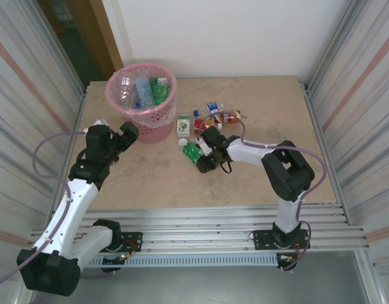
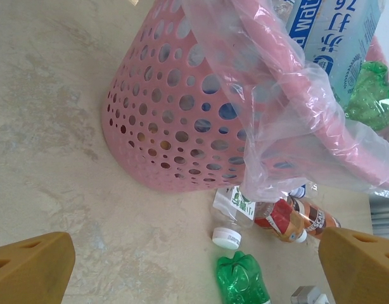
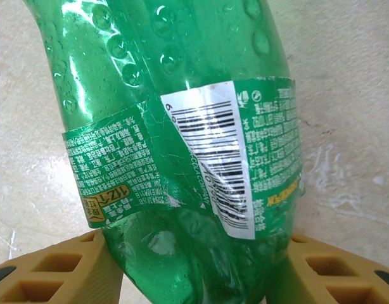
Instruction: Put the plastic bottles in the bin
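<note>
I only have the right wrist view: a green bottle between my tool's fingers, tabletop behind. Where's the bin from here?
Observer: The bin stands toward the table's far left corner, to the left of your green bottle.
Operator: Anything near it?
Observer: The left tool hangs open, close beside the bin's near wall.
Operator: What's left after this one?
Observer: A small cluster of loose bottles lies on the table just beyond yours.

The right gripper (image 1: 201, 157) meets a green bottle (image 1: 192, 151), loose bottles (image 1: 220, 117) just beyond; the bin (image 1: 153, 123) stands beside the left gripper (image 1: 123, 135).
</note>
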You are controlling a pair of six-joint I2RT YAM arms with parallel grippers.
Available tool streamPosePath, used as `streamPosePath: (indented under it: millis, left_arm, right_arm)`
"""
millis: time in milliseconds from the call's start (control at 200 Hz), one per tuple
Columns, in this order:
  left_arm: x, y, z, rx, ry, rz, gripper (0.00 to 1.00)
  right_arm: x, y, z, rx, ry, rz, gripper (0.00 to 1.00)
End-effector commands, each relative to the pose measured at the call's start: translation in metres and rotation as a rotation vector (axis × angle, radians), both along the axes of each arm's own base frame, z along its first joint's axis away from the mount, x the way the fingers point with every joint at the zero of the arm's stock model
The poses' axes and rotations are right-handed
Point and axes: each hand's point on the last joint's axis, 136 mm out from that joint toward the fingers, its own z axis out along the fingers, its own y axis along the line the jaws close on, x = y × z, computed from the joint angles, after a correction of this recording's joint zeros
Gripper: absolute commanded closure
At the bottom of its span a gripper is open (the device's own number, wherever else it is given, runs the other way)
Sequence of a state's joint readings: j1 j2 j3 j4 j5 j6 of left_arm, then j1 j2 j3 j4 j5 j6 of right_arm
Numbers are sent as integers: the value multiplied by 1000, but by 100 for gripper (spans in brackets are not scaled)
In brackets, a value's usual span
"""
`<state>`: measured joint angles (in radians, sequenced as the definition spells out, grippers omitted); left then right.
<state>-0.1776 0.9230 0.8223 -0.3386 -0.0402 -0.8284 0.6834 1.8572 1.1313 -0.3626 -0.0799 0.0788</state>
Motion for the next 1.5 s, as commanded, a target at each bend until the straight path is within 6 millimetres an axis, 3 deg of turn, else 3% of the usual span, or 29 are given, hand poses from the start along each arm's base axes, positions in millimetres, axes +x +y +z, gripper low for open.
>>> streamPosePath:
  millis: [0,85,215,371,671,882,1067,1348,1493]
  left_arm:
    - [2,-2,3,-22,-12,-5,1]
    - [1,-2,4,-25,-16,-11,1]
    - [2,-7,4,-26,-13,-34,1]
    - [1,-29,-2,-5,2,-107,1]
    - [-1,-97,-32,-82,28,-282,1]
    - [-2,-156,-52,-150,26,-421,1]
    - [7,-204,-53,-237,-8,-566,1]
    - [13,-211,-57,-242,-8,-582,3]
    - [14,-216,-54,-275,-29,-592,12]
  right_arm:
    - [-30,-23,-19,-109,80,-6,75]
    - [-33,-21,-13,-103,68,3,81]
    - [-28,-17,0,-71,37,-9,81]
    - [-23,-5,18,9,10,-21,81]
    - [-17,13,56,166,-23,-33,82]
    - [-21,20,80,277,-24,-28,82]
    - [-26,30,111,384,-36,-4,82]
    - [-35,40,148,500,-42,27,81]
    - [-37,46,158,541,-33,43,81]
